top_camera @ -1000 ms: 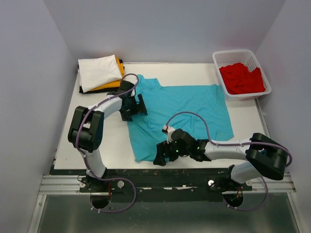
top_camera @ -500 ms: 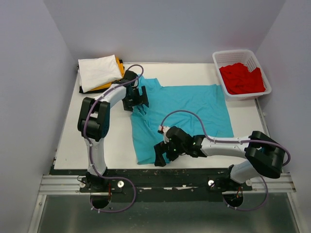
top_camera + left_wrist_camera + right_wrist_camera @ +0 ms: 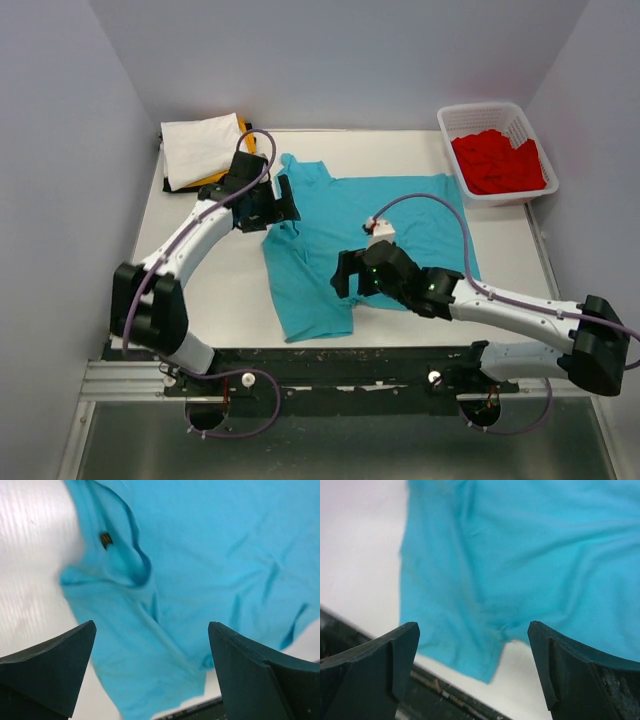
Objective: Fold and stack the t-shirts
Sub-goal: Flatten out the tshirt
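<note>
Your teal t-shirt [image 3: 385, 210] lies spread on the white tabletop [image 3: 215, 290], turned sideways, with the collar at its left end and the hem at its right end. It is mostly flat. The cloth is bunched and creased around the neck, and the near sleeve [image 3: 315, 310] reaches towards the front edge of the tabletop.

Your left fingers [image 3: 50, 670] hang over the shirt's collar end, spread wide with nothing between them. Between them the left wrist camera shows the neckline, a small dark label [image 3: 105, 540] inside it, and rumpled teal cloth. The tips do not touch the cloth.

Your right fingers [image 3: 365, 670] are also wide apart and hold nothing. They sit above the shirt's near side, just right of the near sleeve. The right wrist camera looks down on that sleeve and the shirt's near border, with bare tabletop beside them.

Beyond the shirt's collar end, towards the far left, a folded white t-shirt [image 3: 203, 147] tops a stack. An orange-yellow t-shirt [image 3: 232, 175] and a black layer [image 3: 180, 186] show at the stack's edges beneath it. The stack lies close to the shirt's far sleeve but apart from it.

Past the shirt's hem end, at the far right, a white lattice basket [image 3: 478, 114] holds crumpled red t-shirts [image 3: 497, 163].
</note>
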`<state>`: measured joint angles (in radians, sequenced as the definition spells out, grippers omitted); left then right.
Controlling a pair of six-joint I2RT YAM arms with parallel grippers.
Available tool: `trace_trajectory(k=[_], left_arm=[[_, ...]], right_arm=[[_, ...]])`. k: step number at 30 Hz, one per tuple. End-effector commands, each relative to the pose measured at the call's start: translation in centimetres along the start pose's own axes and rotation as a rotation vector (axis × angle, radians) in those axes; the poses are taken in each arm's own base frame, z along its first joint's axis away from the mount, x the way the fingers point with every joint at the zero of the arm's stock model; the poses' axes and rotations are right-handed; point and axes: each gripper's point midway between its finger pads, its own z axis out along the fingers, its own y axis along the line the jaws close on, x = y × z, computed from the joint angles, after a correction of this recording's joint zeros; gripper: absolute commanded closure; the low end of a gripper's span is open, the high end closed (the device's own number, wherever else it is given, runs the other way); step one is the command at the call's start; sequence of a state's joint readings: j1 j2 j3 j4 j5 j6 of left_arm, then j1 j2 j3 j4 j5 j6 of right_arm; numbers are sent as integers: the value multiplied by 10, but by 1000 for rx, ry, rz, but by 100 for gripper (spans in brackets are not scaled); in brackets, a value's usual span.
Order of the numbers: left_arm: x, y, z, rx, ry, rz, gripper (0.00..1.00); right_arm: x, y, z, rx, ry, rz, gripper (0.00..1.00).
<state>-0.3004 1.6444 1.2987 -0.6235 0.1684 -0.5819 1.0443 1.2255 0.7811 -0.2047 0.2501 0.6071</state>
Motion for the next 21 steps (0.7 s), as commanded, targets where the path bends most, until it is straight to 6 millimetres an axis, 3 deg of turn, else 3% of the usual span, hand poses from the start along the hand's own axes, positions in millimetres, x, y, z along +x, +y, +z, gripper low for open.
trace_trajectory(k=[1, 5, 7, 14, 21], left_arm=[[51, -26, -36, 103, -66, 13, 2], [118, -52, -35, 233, 0, 57, 1], [140, -61, -31, 313, 45, 63, 1], [179, -31, 8, 237, 127, 14, 1], [201, 9, 24, 69, 190, -4, 1]], right_arm=[[-21, -105, -21, 457, -118, 199, 0], [-19, -165, -19, 521, -83, 353, 0], [-13, -186, -19, 589, -79, 398, 0], [32, -226, -19, 697, 31, 493, 0], [65, -271, -39, 810, 57, 678, 0]])
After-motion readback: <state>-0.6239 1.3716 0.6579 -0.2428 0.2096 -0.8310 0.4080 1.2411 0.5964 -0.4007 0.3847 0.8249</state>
